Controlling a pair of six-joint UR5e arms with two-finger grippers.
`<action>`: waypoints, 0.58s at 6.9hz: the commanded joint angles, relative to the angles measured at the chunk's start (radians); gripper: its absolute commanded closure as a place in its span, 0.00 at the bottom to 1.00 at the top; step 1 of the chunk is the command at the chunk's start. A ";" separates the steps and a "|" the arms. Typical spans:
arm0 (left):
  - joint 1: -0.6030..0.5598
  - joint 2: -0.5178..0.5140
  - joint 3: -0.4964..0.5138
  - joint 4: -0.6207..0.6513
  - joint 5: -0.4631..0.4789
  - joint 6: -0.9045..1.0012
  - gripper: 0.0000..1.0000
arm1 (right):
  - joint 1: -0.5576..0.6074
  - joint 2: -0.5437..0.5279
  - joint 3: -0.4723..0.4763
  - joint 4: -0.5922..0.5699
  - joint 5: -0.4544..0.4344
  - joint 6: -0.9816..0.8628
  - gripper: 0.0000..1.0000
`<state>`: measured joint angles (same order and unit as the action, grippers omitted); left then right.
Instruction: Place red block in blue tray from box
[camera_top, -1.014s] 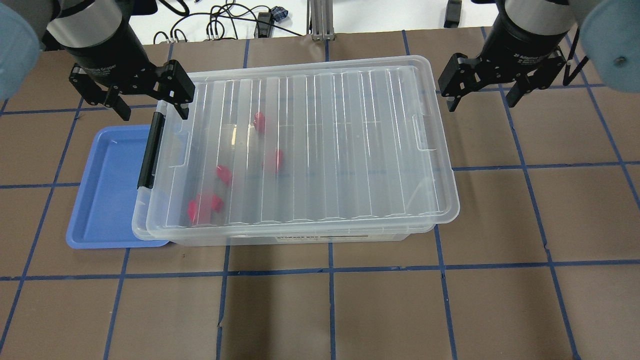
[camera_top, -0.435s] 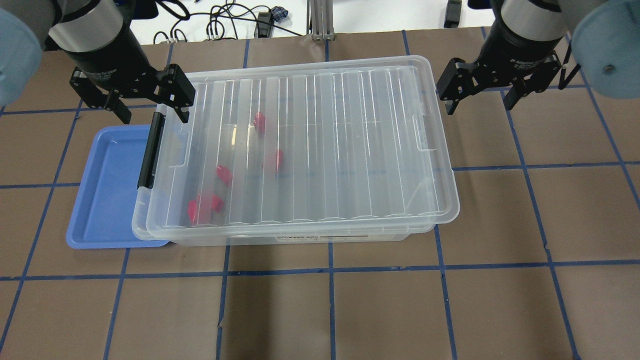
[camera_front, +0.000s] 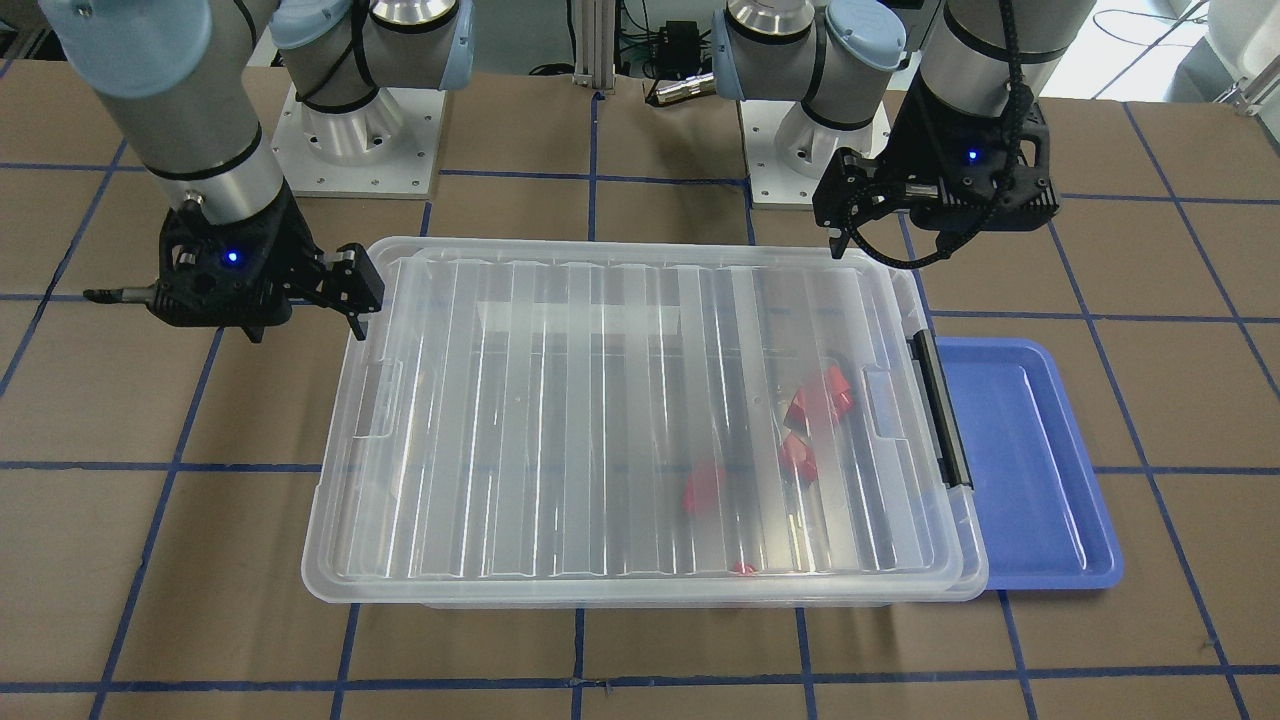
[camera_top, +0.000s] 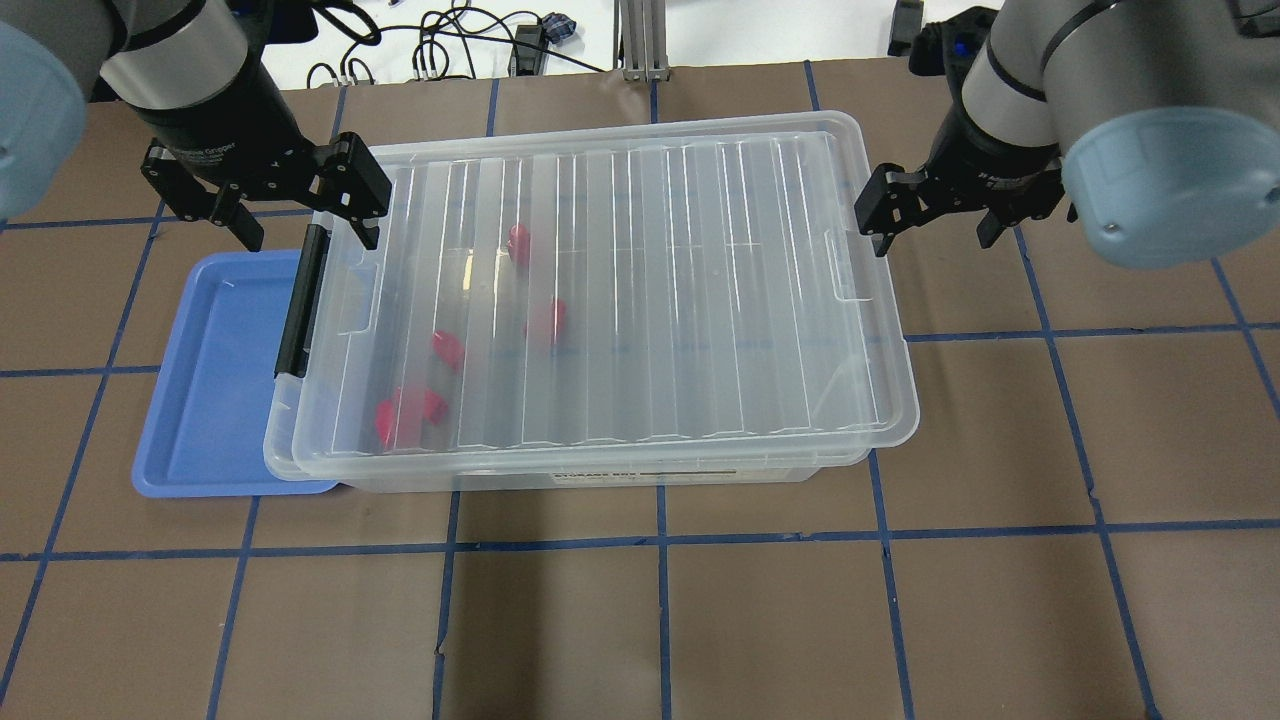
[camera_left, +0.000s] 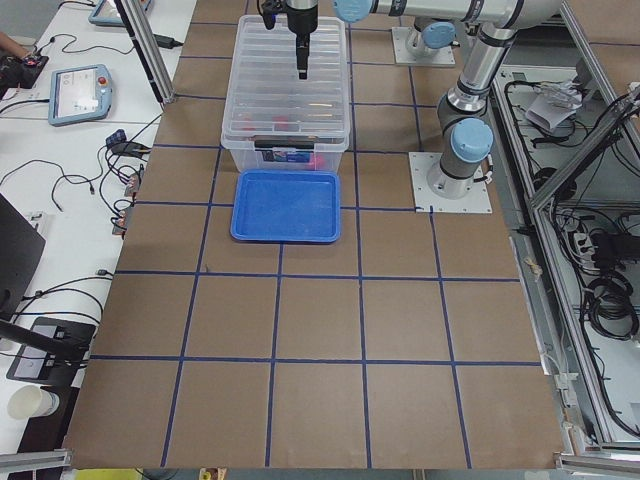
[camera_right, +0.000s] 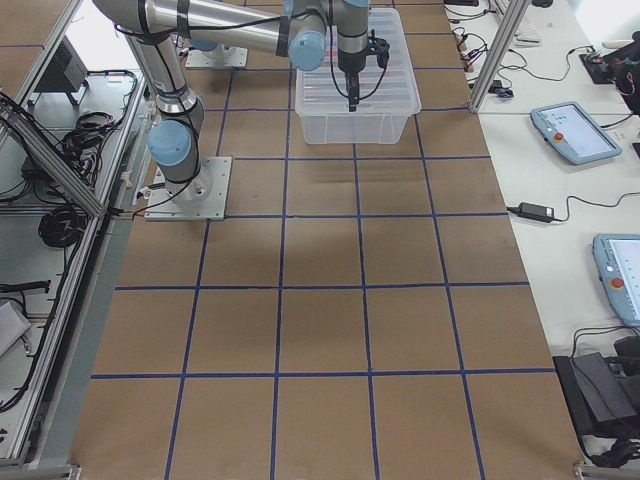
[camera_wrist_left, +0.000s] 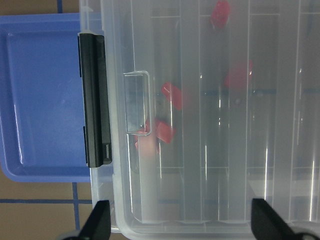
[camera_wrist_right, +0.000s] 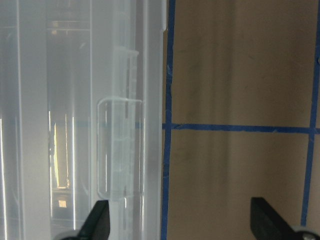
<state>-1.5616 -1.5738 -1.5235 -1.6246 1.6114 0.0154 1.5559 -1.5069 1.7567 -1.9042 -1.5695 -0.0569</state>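
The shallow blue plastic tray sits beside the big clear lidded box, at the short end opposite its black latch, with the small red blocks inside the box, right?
Not quite. The shallow blue plastic tray sits at the short end with the black latch, as the overhead view shows. It is beside the big clear lidded box, and the small red blocks are inside it.

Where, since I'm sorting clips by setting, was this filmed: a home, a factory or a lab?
Probably a robotics lab: a left arm and a right arm bolted to a table gridded with blue tape, plus a teach pendant and loose cables on the side bench.
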 joint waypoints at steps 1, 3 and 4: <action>-0.002 0.001 0.000 0.000 -0.001 0.000 0.00 | 0.001 0.068 0.029 -0.122 0.000 0.005 0.00; -0.002 0.000 0.000 0.002 0.001 0.000 0.00 | 0.000 0.080 0.032 -0.141 0.000 -0.003 0.00; -0.003 0.004 0.000 0.000 0.001 0.001 0.00 | 0.000 0.085 0.030 -0.142 0.000 -0.004 0.00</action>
<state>-1.5636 -1.5728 -1.5232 -1.6235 1.6121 0.0157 1.5561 -1.4289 1.7867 -2.0410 -1.5693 -0.0592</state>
